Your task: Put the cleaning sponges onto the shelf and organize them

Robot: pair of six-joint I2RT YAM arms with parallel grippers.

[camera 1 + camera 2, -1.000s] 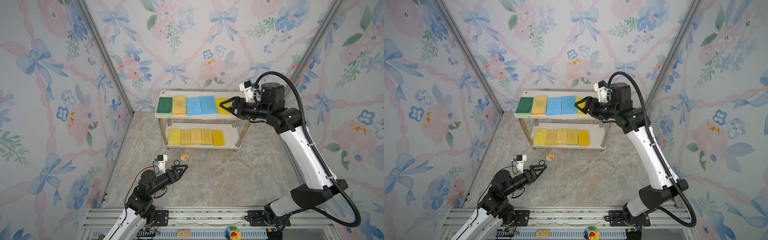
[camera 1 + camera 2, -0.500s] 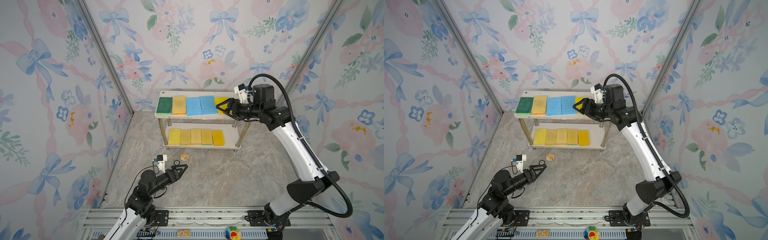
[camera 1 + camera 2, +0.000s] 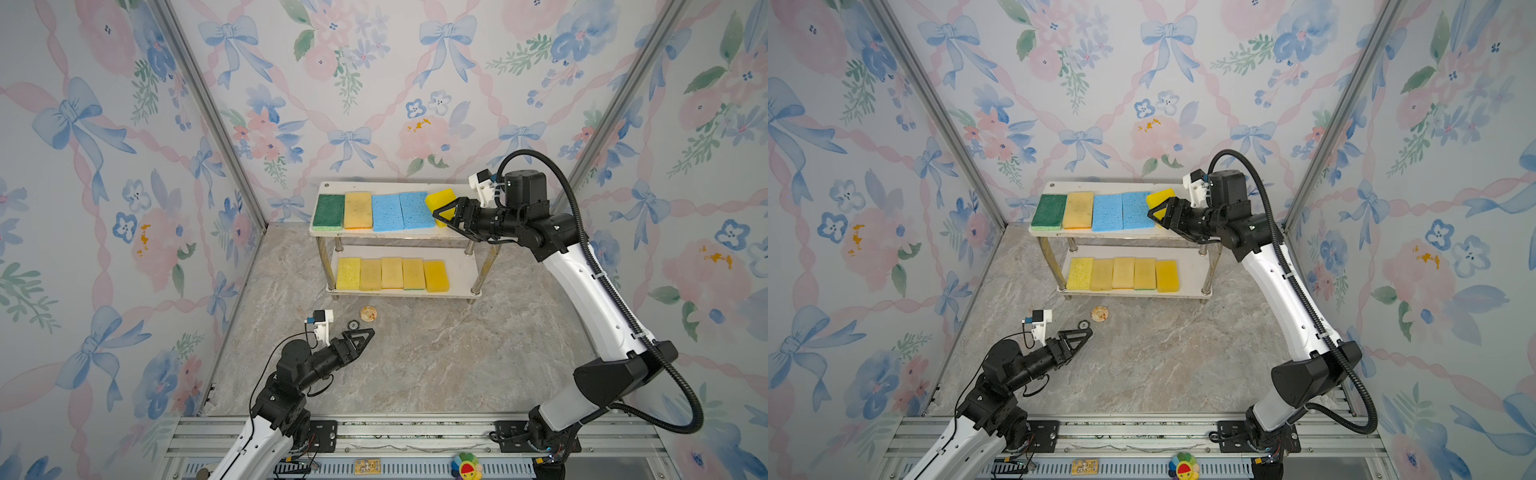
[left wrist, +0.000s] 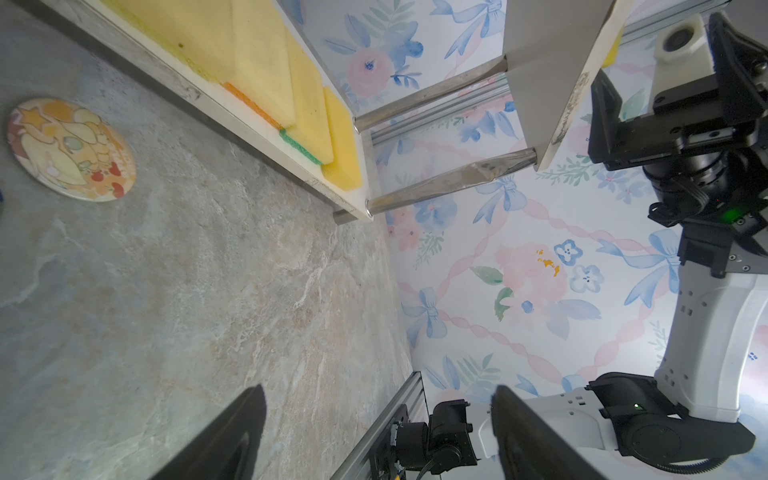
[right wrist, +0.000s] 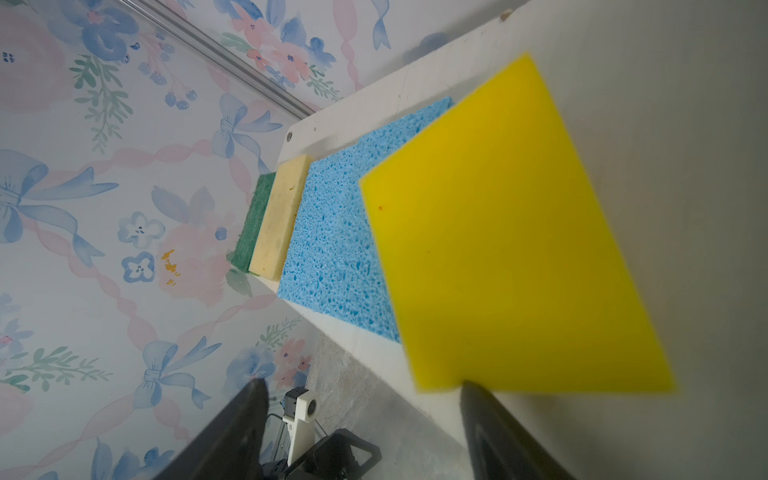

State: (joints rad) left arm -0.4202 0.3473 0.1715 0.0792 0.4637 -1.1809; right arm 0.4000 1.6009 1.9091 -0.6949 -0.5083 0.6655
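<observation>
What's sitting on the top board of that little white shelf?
The top board holds five in a row: dark green sponge, pale yellow sponge, two light blue sponges, bright yellow sponge. The right gripper covers that last one's near end in both top views.

Porous foam sponges [image 3: 387, 212]; shelf [image 3: 458, 266] matt white boards, shiny metal posts.

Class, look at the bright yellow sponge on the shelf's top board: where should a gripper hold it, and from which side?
Probably across the two long sides of the yellow sponge, near its front end, coming from the open front of the shelf, where the open right gripper is. It is tipped up and skewed, one corner over a blue sponge, so the front end is freest.
</observation>
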